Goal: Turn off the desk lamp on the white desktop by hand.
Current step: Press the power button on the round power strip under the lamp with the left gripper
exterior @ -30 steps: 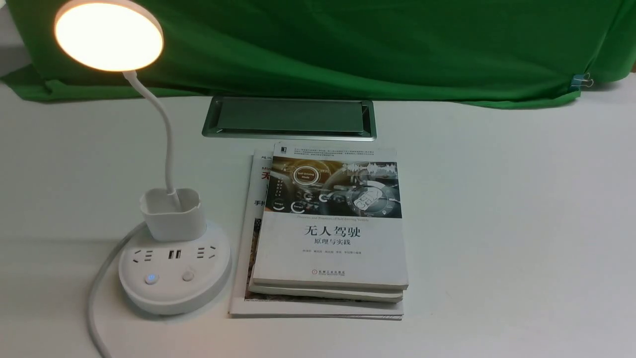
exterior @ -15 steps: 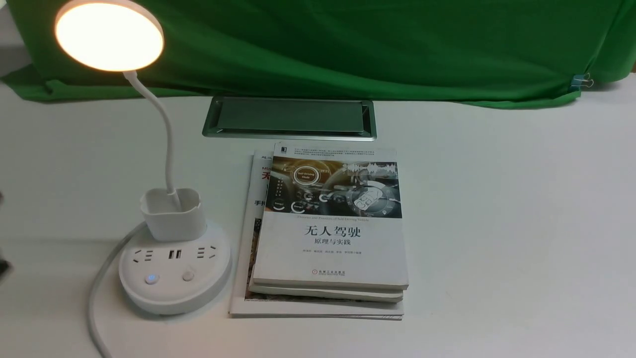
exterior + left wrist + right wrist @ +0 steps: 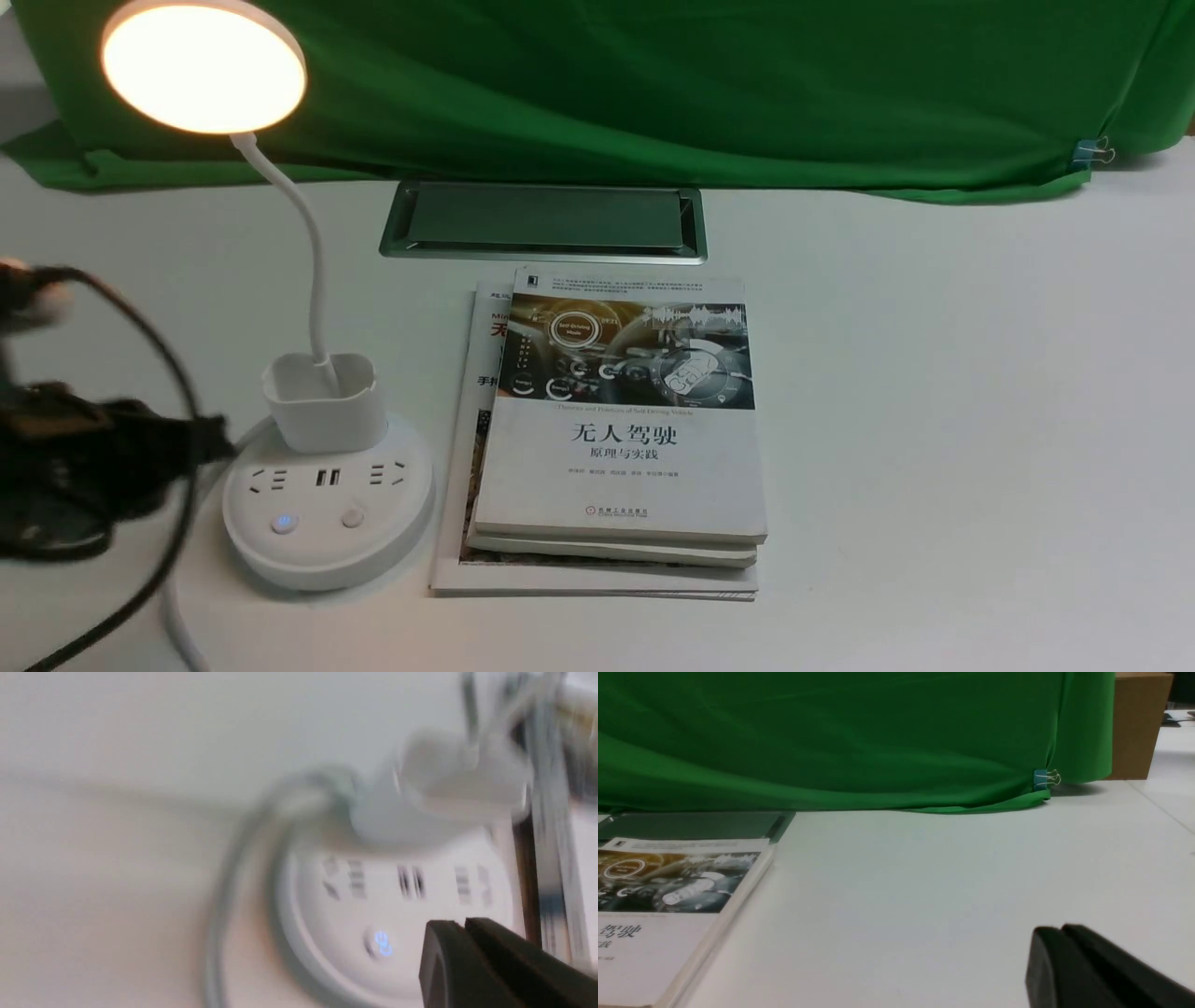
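Top book (image 3: 621,476): "无人驾驶 原理与实践", "Self-Driving Mode" on cover art, centre frame. Publisher line at foot — "机械工业出版社". Desk (image 3: 934,420) plain white, silver-framed hatch (image 3: 546,217) upper centre, green cloth (image 3: 653,93) across top. Lamp (image 3: 327,523) at left of frame — lit, one button (image 3: 285,523) glowing blue. Left gripper (image 3: 466,926): fingertips together, near base, front view blurred. Right gripper (image 3: 1059,933): tips together, over desk.

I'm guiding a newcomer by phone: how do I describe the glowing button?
On the white desktop, find the white bendy-necked desk lamp left of the stacked books. Its round base holds two small buttons; the left one glows blue, unlike its unlit neighbour.
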Robot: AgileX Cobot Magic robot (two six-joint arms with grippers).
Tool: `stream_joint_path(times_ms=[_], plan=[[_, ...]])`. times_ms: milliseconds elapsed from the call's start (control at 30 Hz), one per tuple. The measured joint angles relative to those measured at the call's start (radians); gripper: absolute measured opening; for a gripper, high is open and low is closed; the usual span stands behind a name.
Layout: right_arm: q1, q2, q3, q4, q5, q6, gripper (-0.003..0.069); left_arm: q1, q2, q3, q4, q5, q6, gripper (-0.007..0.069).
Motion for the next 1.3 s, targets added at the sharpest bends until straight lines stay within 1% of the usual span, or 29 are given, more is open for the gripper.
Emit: stream_joint_path(times_ms=[67,133,167,200,233,267,367,433,600,800,933,1067,1167,1300], plan=[[0.0,0.0,0.0,0.0,0.0,0.0,0.0036,-0.041,0.086,-0.088,-0.011,0.1,0.063,0.0019],[0.0,0.0,0.0,0.0,0.0,0.0,0.0036,-0.093,0.14,-0.149,0.023,0.148,0.062,0.0019],[0.0,0.0,0.0,0.0,0.0,0.0,0.0036,-0.147,0.181,-0.19,0.087,0.173,0.007,0.0019],[0.0,0.0,0.0,0.0,0.0,0.0,0.0036,-0.178,0.209,-0.213,0.146,0.192,-0.042,0.0019],[0.0,0.0,0.0,0.0,0.0,0.0,0.0036,-0.186,0.222,-0.224,0.179,0.195,-0.055,0.0019],[0.0,0.0,0.0,0.0,0.0,0.0,0.0036,-0.241,0.262,-0.248,0.285,0.219,-0.158,0.0019],[0.0,0.0,0.0,0.0,-0.001,0.0,0.0036,-0.337,0.357,-0.279,0.509,0.24,-0.346,0.0019],[0.0,0.0,0.0,0.0,-0.001,0.0,0.0036,-0.364,0.396,-0.284,0.566,0.234,-0.408,0.0019],[0.0,0.0,0.0,0.0,-0.001,0.0,0.0036,-0.373,0.461,-0.285,0.61,0.215,-0.447,0.0019],[0.0,0.0,0.0,0.0,-0.001,0.0,0.0036,-0.375,0.467,-0.313,0.651,0.2,-0.45,0.0019],[0.0,0.0,0.0,0.0,-0.001,0.0,0.0036,-0.375,0.469,-0.321,0.644,0.199,-0.45,0.0019],[0.0,0.0,0.0,0.0,-0.001,0.0,0.0036,-0.375,0.503,-0.286,0.619,0.167,-0.45,0.0019],[0.0,0.0,0.0,0.0,-0.001,0.0,0.0036,-0.375,0.513,-0.279,0.626,0.13,-0.45,0.0019],[0.0,0.0,0.0,0.0,-0.001,0.0,0.0036,-0.375,0.498,-0.284,0.626,0.135,-0.45,0.0019]])
